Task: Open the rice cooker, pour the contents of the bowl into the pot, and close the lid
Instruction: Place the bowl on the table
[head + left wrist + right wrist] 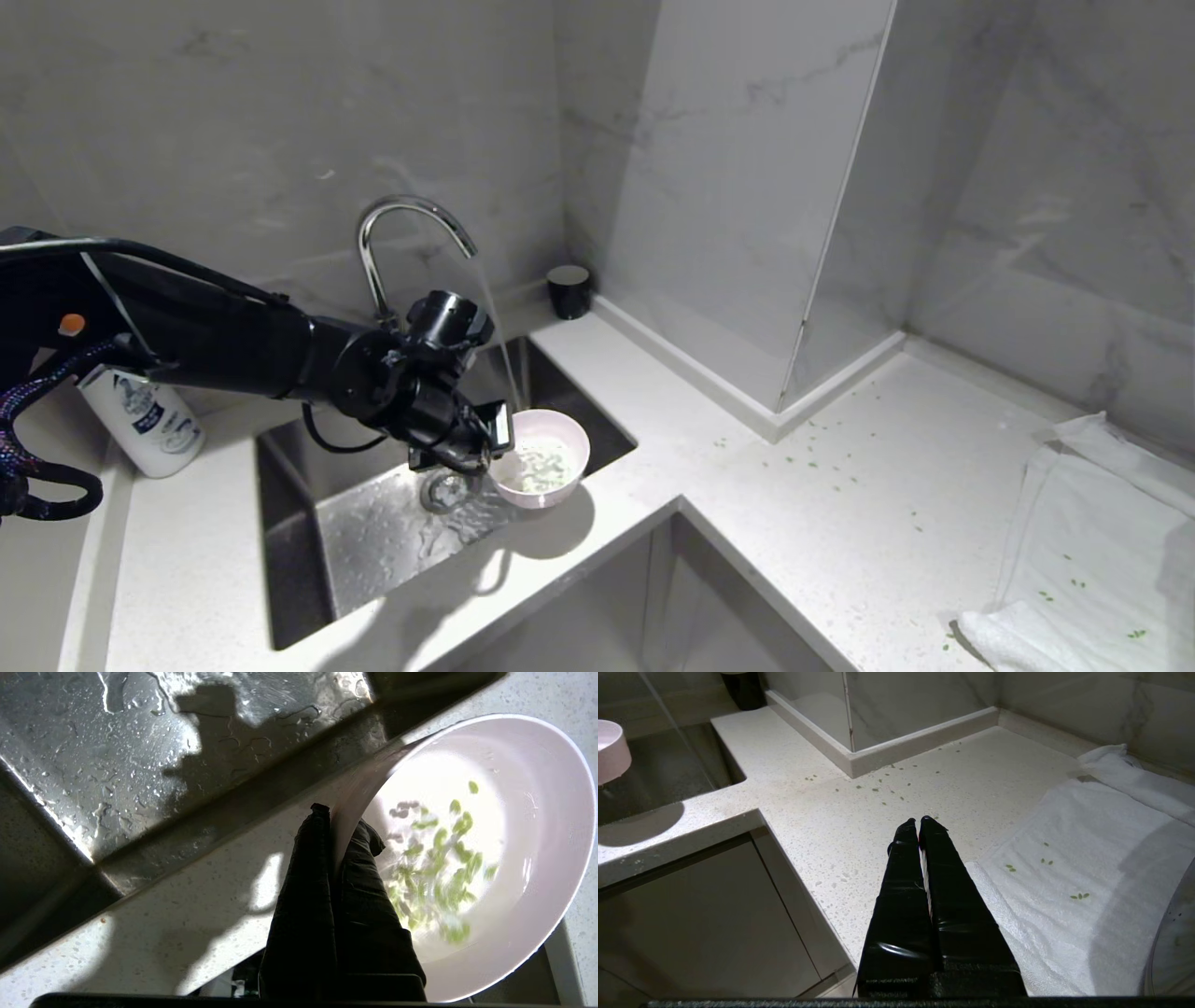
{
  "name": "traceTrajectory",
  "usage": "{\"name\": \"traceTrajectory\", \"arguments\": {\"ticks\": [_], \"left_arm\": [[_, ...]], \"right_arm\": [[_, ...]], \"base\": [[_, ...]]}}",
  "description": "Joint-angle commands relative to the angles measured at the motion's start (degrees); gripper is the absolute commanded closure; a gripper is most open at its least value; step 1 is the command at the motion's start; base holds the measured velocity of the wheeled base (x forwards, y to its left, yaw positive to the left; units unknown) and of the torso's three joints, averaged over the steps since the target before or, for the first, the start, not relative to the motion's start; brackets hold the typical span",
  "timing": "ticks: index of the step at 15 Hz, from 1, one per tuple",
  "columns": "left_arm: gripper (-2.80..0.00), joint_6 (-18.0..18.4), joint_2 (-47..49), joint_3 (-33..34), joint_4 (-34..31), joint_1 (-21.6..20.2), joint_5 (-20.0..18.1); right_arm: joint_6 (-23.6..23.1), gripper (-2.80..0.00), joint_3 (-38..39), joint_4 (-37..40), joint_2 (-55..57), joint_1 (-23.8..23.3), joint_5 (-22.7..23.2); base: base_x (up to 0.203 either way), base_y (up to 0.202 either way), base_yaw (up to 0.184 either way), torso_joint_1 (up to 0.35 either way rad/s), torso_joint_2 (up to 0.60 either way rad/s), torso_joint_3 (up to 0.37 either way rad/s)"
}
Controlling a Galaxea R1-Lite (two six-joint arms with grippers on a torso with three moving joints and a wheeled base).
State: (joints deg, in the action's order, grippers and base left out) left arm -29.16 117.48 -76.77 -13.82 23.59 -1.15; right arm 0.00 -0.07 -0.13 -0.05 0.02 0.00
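Left claw [493, 439] clamped on the near rim of the bowl [551, 459], one finger inside, one outside, holding it over the sink's front edge, clear of the running faucet [411, 243]. Water stream falls past the bowl into the sink; green contents [434, 868] swirl in the bowl's water. Rice cooker not in view. Step in hand looks like carrying the filled bowl away from the faucet. To do it well: keep the bowl level, rim grip tight, or bits spill out. Green bits already scattered on the surface [840, 485] and towel [1092, 551]. Right claw [919, 823] closed, empty, parked above the surface.
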Motion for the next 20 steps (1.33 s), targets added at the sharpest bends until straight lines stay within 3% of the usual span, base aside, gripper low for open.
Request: {"name": "traceTrajectory", "arguments": {"ticks": [1,5,14,20], "left_arm": [[0.0,0.6,0.3,-0.6,-0.1,0.0,0.0],[0.0,1.1,3.4,-5.7,-1.9,2.1,-0.2],[0.0,-0.7,18.3,-33.3,-14.1,10.8,-0.1],[0.0,-1.1,21.9,-35.4,-14.0,17.7,-0.2]], "right_arm": [[0.0,0.0,0.0,0.0,0.0,0.0,0.0],[0.0,0.0,0.0,0.0,0.0,0.0,0.0],[0.0,0.0,0.0,0.0,0.0,0.1,0.0],[0.1,0.0,0.0,0.0,0.0,0.1,0.0]], "base": [[0.0,0.0,0.0,0.0,0.0,0.0],[0.0,0.0,0.0,0.0,0.0,0.0],[0.0,0.0,0.0,0.0,0.0,0.0],[0.0,0.0,0.0,0.0,0.0,0.0]]}}
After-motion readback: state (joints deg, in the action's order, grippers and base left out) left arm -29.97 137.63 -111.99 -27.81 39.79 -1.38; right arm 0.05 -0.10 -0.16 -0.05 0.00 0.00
